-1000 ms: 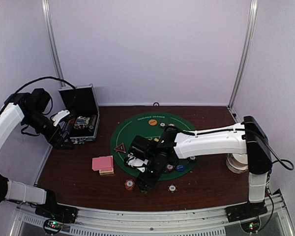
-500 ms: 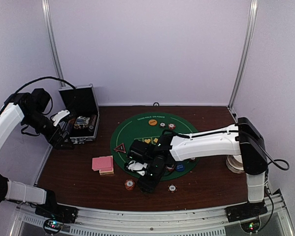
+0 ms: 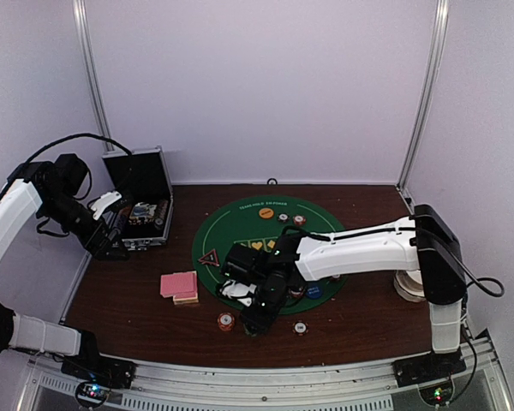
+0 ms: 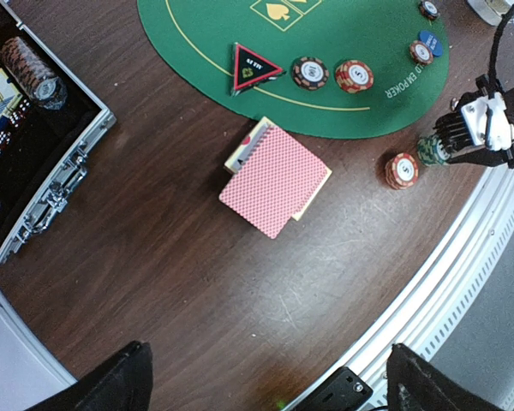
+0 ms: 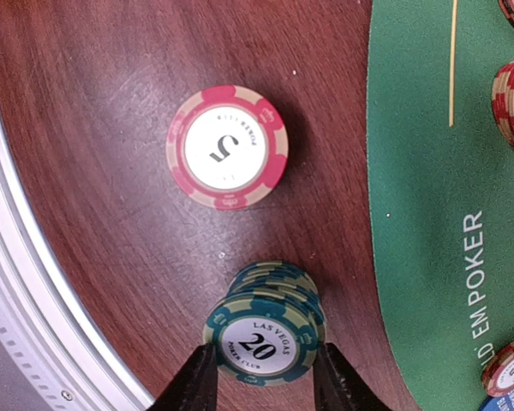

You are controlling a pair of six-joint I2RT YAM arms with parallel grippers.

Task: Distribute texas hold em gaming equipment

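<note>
My right gripper (image 5: 261, 366) is shut on a leaning stack of green poker chips (image 5: 267, 325) that stands on the wood, just off the near edge of the green mat (image 5: 445, 214). A red chip stack (image 5: 227, 147) stands close beside it. In the top view, the right gripper (image 3: 250, 318) is next to the red chips (image 3: 226, 321). Pink-backed cards (image 4: 274, 180) lie on a card box. A black-red triangle (image 4: 253, 66) and more chips (image 4: 354, 75) sit on the mat. My left gripper (image 4: 270, 385) is open and empty, high above the table.
The open silver-edged case (image 3: 141, 205) with chips inside stands at the back left. An orange disc (image 3: 266, 212) and a blue disc (image 3: 313, 292) lie on the mat. A white chip (image 3: 301, 327) lies near the front rail. A pale round object (image 3: 409, 284) sits at right.
My right gripper has lowered slightly, closed around the green chips and settled. The left arm has not moved.
</note>
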